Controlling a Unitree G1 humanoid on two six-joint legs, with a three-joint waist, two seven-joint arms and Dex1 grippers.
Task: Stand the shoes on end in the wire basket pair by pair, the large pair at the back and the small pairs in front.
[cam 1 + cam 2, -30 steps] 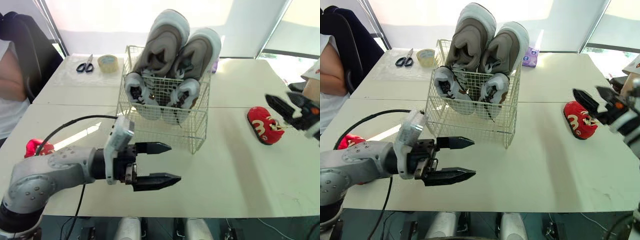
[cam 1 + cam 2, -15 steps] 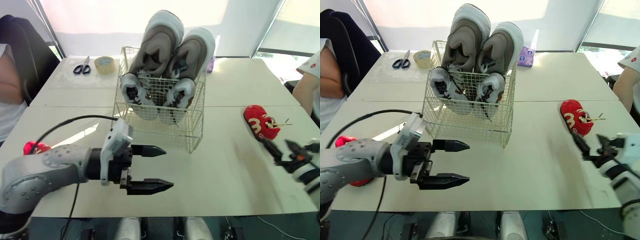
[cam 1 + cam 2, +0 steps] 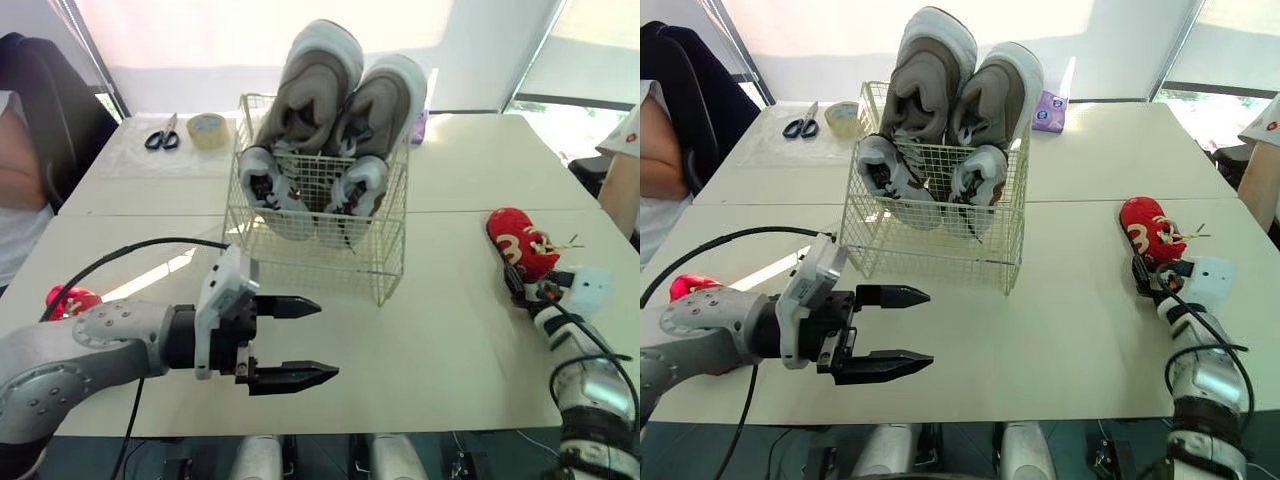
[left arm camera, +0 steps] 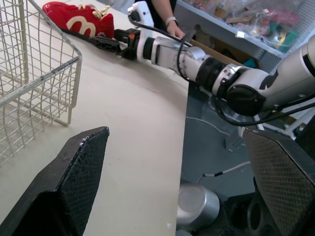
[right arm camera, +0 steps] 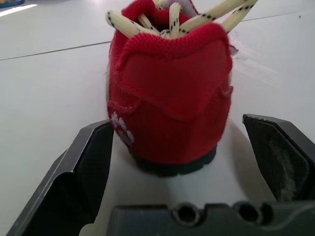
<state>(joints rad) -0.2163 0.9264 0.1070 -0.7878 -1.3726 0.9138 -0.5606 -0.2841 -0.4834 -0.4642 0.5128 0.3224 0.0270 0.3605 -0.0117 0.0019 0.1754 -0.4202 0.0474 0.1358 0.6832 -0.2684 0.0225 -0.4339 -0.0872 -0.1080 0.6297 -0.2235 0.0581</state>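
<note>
- Left red shoe (image 3: 68,298): small, lies at the near left of the table (image 3: 450,340), partly hidden behind the left arm; well apart from the basket.
- Person (image 3: 18,200): seated at the far left edge, in a white top, with a dark chair behind.
- Scissors (image 3: 164,132): black handles, lying flat at the far left of the table.
- Tape roll (image 3: 208,129): just right of the scissors, near the basket's far left corner.
- Black cable (image 3: 130,250): arcs over the table to the left arm.
- Left gripper (image 3: 328,340): fingers spread wide, holding nothing; it hovers over the near table, in front of the basket and apart from it.
- Wire basket (image 3: 300,265): white mesh, centre of the table.
- Large brown pair (image 3: 320,80): on end at the back of the basket, side by side, rising well above the rim.
- Small grey pair (image 3: 265,185): on end in front of the large pair, leaning against the front mesh.
- Purple packet (image 3: 1058,113): on the far table, just right of the basket.
- Right red shoe (image 3: 520,245): small, with cream laces, on the table near the right edge, outside the basket.
- Right gripper (image 5: 173,123): low at the table, fingers apart, one on either side of that shoe's heel, not closed on it.
- Second person (image 3: 625,170): an arm at the far right edge.
</note>
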